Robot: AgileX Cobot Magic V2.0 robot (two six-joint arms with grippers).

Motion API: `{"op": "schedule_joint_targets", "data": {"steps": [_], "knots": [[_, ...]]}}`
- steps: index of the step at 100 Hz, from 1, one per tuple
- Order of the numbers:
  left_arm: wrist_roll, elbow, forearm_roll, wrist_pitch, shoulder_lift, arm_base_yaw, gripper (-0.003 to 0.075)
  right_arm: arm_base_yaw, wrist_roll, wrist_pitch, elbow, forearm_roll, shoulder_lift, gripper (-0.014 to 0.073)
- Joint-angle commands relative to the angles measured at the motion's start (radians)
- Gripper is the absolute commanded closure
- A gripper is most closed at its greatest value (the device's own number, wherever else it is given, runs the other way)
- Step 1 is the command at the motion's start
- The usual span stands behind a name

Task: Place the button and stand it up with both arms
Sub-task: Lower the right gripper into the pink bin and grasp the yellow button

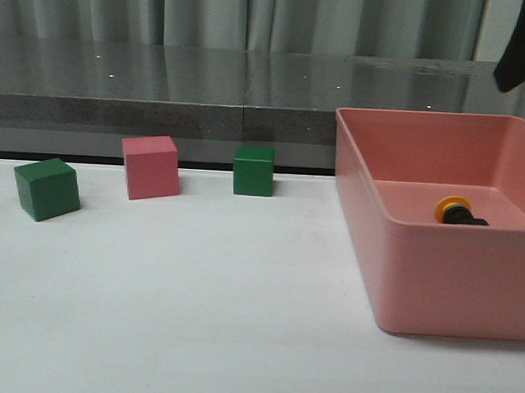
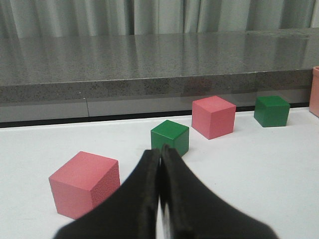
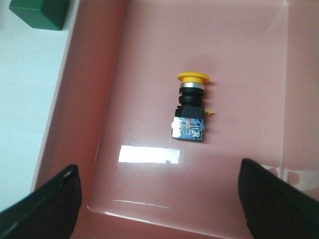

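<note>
Your right gripper [image 3: 159,199], spread wide, hovers above the toppled button [image 3: 190,107] in the pink bin [image 1: 435,287]; left gripper [image 2: 160,199] sits clenched, empty.

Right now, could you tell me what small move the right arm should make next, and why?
Probably lower the right gripper straight down toward the button. Its jaws are wide open above the pink bin, and the button lies on its side on the bin floor between them, untouched. The left gripper is shut, away by the cubes.
</note>
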Motion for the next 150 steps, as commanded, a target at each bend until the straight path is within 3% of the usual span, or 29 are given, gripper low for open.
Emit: {"op": "schedule_joint_targets", "data": {"steps": [1,41,91,105,129,137,150], "knots": [[-0.003,0.030,-0.002,-0.086,-0.029,-0.001,0.0739,0.003,-0.016,-0.054,-0.062,0.008,0.057,-0.0041],[-0.003,0.030,-0.002,-0.086,-0.029,-0.001,0.0739,0.001,-0.015,-0.192,-0.108,0.004,0.307,-0.0041],[-0.003,0.030,-0.002,-0.086,-0.029,-0.001,0.0739,0.000,-0.015,-0.261,-0.108,-0.001,0.457,-0.0032],[-0.003,0.030,-0.002,-0.086,-0.029,-0.001,0.0739,0.000,-0.015,-0.265,-0.108,-0.001,0.477,0.0078],[-0.003,0.030,-0.002,-0.086,-0.029,-0.001,0.0739,0.000,-0.015,-0.259,-0.108,-0.001,0.478,0.0397],[-0.003,0.030,-0.002,-0.086,-0.029,-0.001,0.0739,0.000,-0.015,-0.254,-0.108,-0.001,0.478,0.0442],[-0.003,0.030,-0.002,-0.086,-0.029,-0.001,0.0739,0.000,-0.014,-0.209,-0.122,-0.001,0.472,0.0442]]}}
